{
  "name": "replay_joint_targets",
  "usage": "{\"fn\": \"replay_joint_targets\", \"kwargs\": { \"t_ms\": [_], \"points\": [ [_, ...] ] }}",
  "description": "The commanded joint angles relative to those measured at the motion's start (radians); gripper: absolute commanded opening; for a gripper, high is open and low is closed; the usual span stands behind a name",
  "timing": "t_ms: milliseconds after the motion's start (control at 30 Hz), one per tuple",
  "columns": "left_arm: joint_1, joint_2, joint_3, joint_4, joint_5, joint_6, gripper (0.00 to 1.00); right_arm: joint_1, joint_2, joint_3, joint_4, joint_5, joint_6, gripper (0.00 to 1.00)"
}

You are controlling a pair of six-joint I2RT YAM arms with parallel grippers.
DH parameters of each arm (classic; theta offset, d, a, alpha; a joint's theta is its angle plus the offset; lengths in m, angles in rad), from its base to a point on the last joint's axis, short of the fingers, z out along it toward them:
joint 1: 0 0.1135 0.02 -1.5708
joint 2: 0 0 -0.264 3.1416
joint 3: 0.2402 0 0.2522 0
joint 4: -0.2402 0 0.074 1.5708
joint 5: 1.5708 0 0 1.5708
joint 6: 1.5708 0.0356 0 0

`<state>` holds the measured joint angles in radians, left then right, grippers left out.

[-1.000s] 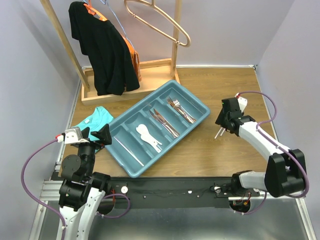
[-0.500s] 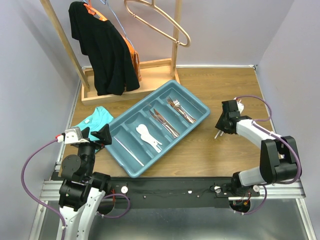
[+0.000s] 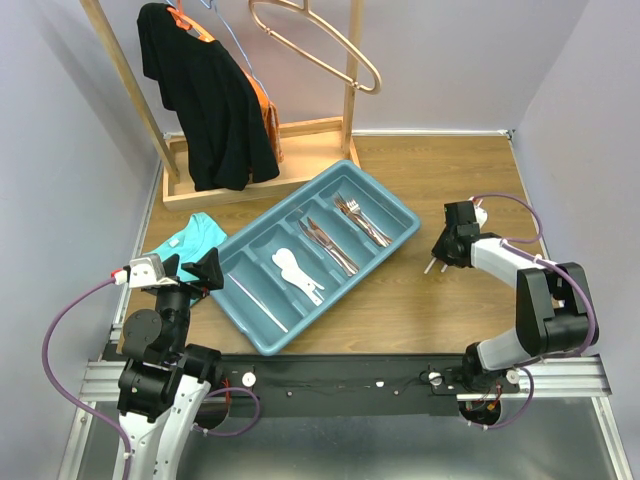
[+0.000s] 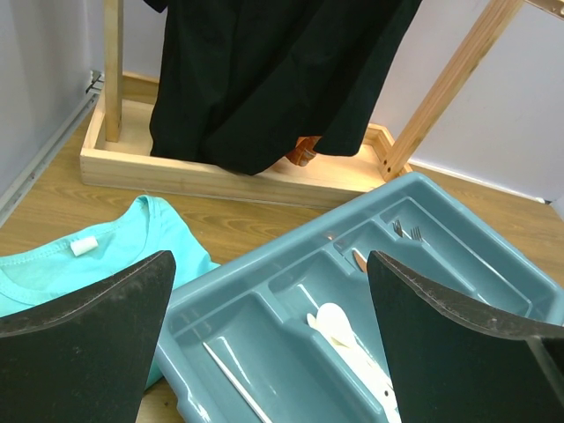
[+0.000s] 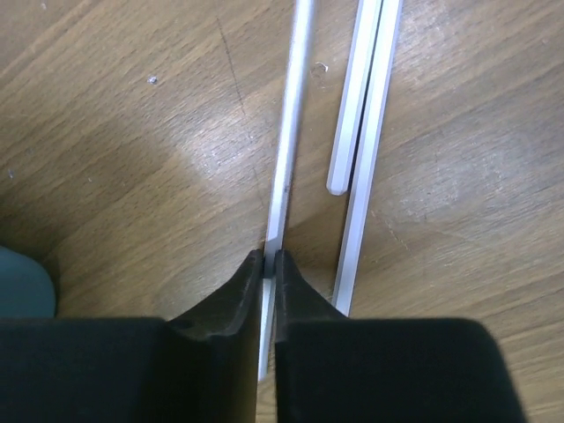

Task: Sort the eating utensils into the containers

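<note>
The teal tray [image 3: 262, 338] lies diagonally mid-table. Its compartments hold coppery forks [image 3: 362, 220], silver knives [image 3: 328, 245], white spoons [image 3: 296, 272] and one chopstick [image 3: 258, 302]. My right gripper [image 3: 445, 255] is low at the table, right of the tray. In the right wrist view it [image 5: 270, 257] is shut on a pale chopstick [image 5: 295, 106]. Two more chopsticks [image 5: 366, 132] lie on the wood just right of it. My left gripper [image 3: 190, 270] is open and empty, hovering by the tray's left end [image 4: 269, 264]. The spoons [image 4: 339, 326] and tray rim [image 4: 423, 181] show between its fingers.
A folded teal cloth [image 3: 185, 240] lies left of the tray, also in the left wrist view [image 4: 79, 256]. A wooden rack [image 3: 255, 165] with a black garment [image 3: 205, 100] and large metal hangers [image 3: 320, 45] stands at the back. Walls close in both sides.
My right arm has dropped lower and drawn slightly left, bringing its gripper down onto the chopsticks. The left arm and the tray have not moved.
</note>
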<state>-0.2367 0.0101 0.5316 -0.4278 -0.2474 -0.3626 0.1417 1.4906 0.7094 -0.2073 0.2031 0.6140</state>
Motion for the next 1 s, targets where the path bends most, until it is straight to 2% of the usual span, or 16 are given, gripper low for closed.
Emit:
{"fn": "replay_joint_targets", "kwargs": {
  "t_ms": [0,100,300,433,567,700,800,967],
  "points": [
    [0.007,-0.137,0.002,0.015,0.022,0.010,0.99,-0.008,-0.007,-0.022,-0.024,-0.007,0.007,0.15],
    [0.007,-0.137,0.002,0.015,0.022,0.010,0.99,-0.008,-0.044,0.002,-0.035,0.030,-0.011,0.01],
    [0.007,-0.136,0.002,0.015,0.023,0.010,0.99,-0.008,-0.145,0.047,-0.053,0.088,-0.054,0.01],
    [0.007,-0.133,0.001,0.017,0.026,0.010,0.99,-0.008,-0.214,0.114,-0.082,0.090,-0.173,0.01],
    [0.007,-0.131,0.001,0.020,0.030,0.010,0.99,-0.007,-0.282,0.151,-0.087,-0.042,-0.310,0.01],
    [0.007,-0.128,-0.001,0.020,0.030,0.008,0.99,0.012,-0.299,0.177,-0.069,-0.281,-0.399,0.01],
    [0.008,-0.124,-0.001,0.023,0.034,0.008,0.99,0.099,-0.285,0.205,-0.063,-0.352,-0.441,0.01],
    [0.008,-0.119,-0.002,0.023,0.036,0.010,0.99,0.350,-0.210,0.262,-0.046,-0.353,-0.432,0.01]
  ]
}}
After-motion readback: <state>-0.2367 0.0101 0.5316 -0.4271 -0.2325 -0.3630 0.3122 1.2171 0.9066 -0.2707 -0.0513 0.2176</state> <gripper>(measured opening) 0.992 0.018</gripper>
